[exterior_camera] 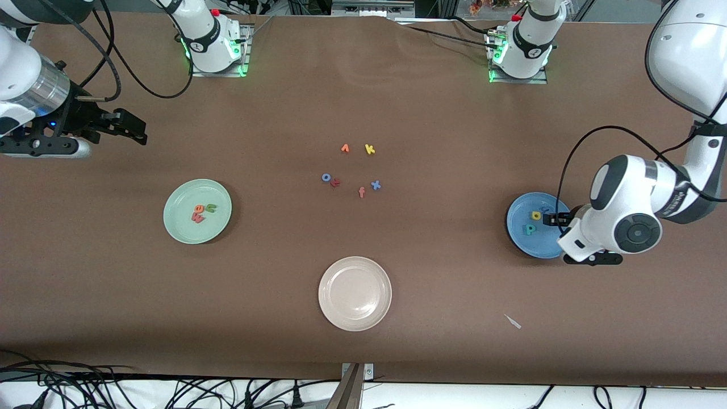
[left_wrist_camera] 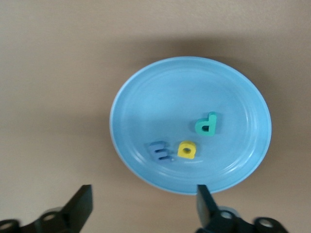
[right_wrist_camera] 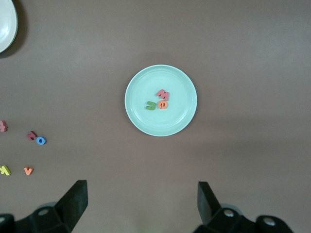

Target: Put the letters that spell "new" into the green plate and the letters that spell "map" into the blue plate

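Three letters sit in the blue plate (left_wrist_camera: 146, 97): blue "m" (left_wrist_camera: 159, 151), yellow "a" (left_wrist_camera: 187, 149), teal "p" (left_wrist_camera: 207, 124); "m" and "a" just beside each other, "p" near them. Three more sit in the green plate (exterior_camera: 182, 227), bunched close: green "n" (exterior_camera: 211, 208), orange "e" (exterior_camera: 200, 209), pinkish-red "w" (exterior_camera: 197, 217). Plates total three: green toward the right arm's end of the table, blue toward the left arm's end, one cream-white plate (exterior_camera: 355, 293) with nothing on it between them and nearer the front camera. Six loose letters lie mid-table, farther from the camera than the white plate: orange "v"-like letter (exterior_camera: 345, 149), yellow "k" (exterior_camera: 370, 149), blue "o" (exterior_camera: 326, 177) touching a dark red letter (exterior_camera: 335, 182), salmon "f" (exterior_camera: 361, 192), blue "x" (exterior_camera: 375, 184). One small pale scrap (exterior_camera: 513, 321) lies nearer the camera than the blue plate. Left gripper (left_wrist_camera: 143, 206) hangs over the blue plate's edge, fingers spread wide, holding nothing. Right gripper (right_wrist_camera: 141, 204) is up over bare table at its own end, fingers also spread, holding nothing.
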`<state>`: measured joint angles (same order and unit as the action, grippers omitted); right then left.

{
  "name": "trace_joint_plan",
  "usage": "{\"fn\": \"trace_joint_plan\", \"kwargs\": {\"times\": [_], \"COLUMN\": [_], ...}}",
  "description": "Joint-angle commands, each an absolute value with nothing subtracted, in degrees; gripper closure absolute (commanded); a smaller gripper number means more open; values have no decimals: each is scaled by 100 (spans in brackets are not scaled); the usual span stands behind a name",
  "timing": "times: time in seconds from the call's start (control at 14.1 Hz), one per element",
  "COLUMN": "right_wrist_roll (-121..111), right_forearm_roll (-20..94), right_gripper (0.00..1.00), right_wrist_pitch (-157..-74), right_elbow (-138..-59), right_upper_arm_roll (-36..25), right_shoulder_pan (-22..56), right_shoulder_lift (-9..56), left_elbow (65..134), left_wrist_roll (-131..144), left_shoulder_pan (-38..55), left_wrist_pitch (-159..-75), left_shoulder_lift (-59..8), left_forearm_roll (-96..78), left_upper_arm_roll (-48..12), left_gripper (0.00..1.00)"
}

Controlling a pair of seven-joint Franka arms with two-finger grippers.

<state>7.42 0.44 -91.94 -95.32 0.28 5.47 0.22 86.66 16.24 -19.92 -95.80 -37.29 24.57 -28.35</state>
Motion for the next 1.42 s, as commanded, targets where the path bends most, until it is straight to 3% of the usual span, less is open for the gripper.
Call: {"fn": "trace_joint_plan", "kwargs": {"times": [0.0, 0.28, 0.57, 0.78, 0.99, 1.35], "right_wrist_roll": [615, 615, 624, 633, 633, 633], "right_forearm_roll": [167, 184, 185, 167, 149, 88], "right_gripper": [0, 0, 0, 0, 0, 0], "right_wrist_pitch": [-8869, -8711, -8350, -8402, -8420, -8420], "right_elbow": [-9141, -8965, -8745, -8728, -8728, -8728], "right_upper_arm_roll": [-18, -18, -9, -9, -9, -9], "right_shoulder_pan": [519, 519, 527, 536, 519, 527], "right_shoulder_lift": [88, 88, 79, 88, 105, 184], "left_elbow": [8438, 8375, 9087, 9237, 9255, 9466], "left_wrist_roll": [1494, 1415, 1424, 1433, 1302, 616], "left_shoulder_pan": [-2083, -2295, -1452, -968, -809, -510], "left_wrist_pitch": [-9203, -9122, -9598, -9598, -9036, -8965], "left_shoulder_lift": [-3569, -3009, -1603, -767, -475, 9], "left_forearm_roll": [2364, 1480, -86, -44, -106, -70], "left_upper_arm_roll": [-2865, -2639, -1040, -905, -783, -439], "left_gripper": [0, 0, 0, 0, 0, 0]}}
